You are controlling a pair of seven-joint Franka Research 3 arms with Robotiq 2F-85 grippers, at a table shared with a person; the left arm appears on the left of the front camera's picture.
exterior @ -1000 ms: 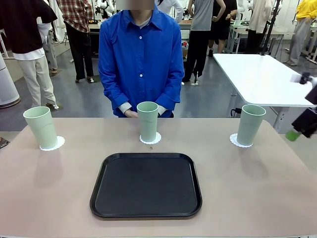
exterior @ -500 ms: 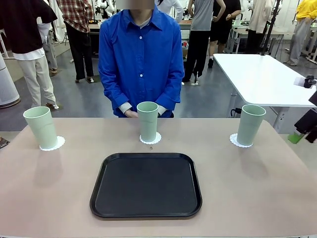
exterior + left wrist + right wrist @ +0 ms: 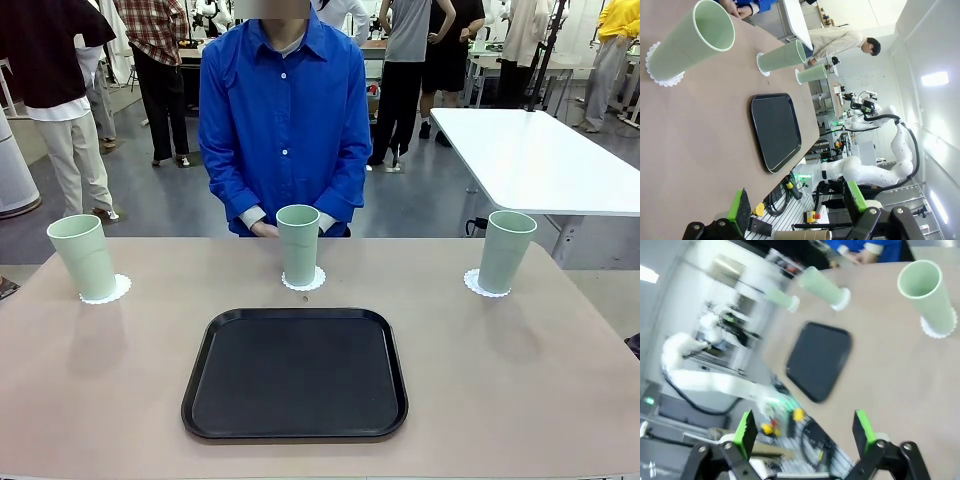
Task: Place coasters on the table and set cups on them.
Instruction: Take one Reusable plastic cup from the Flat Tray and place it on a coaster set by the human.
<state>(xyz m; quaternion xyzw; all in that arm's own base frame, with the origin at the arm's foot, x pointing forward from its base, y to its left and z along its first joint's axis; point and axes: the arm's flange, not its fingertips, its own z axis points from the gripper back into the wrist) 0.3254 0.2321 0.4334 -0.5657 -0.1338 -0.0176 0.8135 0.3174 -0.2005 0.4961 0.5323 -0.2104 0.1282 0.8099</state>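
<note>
On the large beige-tan smooth worktop (image 3: 520, 380), 3 tall pale mint-green plastic cups stand upright in a row along the far side, each on its own thin white round paper coaster with a scalloped lacy edge. At the left, the first cup (image 3: 82, 256) sits on the left coaster (image 3: 112, 291), close to the worktop's left edge. In the middle, the second cup (image 3: 298, 244) stands on the middle coaster (image 3: 304, 282), just in front of a person in a blue shirt (image 3: 285, 115) whose hands rest at the far edge behind it. Nearer the robot, well apart from all 3 cups, a black rounded-rectangle tray (image 3: 295, 373) lies flat with nothing on it. At the right, the third cup (image 3: 506, 250) stands on the right coaster (image 3: 477, 285). A white table (image 3: 535, 158) stands beyond the worktop's right corner. In the left wrist view, the left tool (image 3: 797, 210) hangs off the near side of the worktop with its green-padded fingers spread wide and nothing between them. In the right wrist view, which is blurred, the right tool (image 3: 804, 434) is likewise spread wide and holds nothing, hovering above the worktop with the right cup and the tray beyond it.
</note>
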